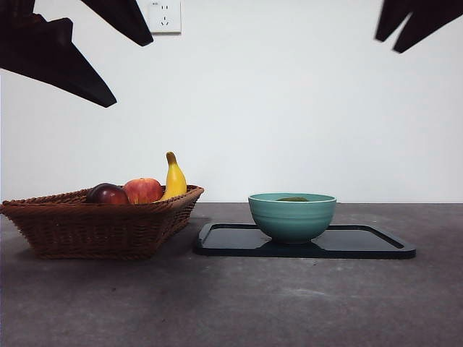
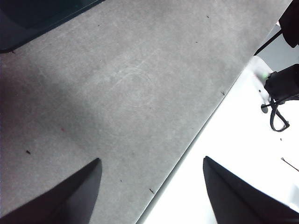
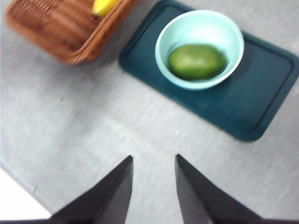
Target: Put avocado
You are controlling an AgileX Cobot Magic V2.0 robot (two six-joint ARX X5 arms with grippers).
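The dull green avocado [image 3: 196,61] lies inside a teal bowl [image 3: 233,32] that stands on a dark tray [image 3: 271,88]. In the front view only its top [image 1: 293,199] shows above the bowl's rim [image 1: 292,220]. My right gripper [image 3: 154,156] is open and empty, high above the bare table and well short of the bowl. My left gripper [image 2: 152,159] is open wide and empty, high over the table's edge, with a corner of the tray [image 2: 28,18] far from it.
A wicker basket [image 1: 101,228] to the left of the tray [image 1: 362,242] holds a banana [image 1: 174,181], a red apple [image 1: 143,190] and a dark red-purple fruit [image 1: 107,194]. Dark arm parts show at both top corners of the front view.
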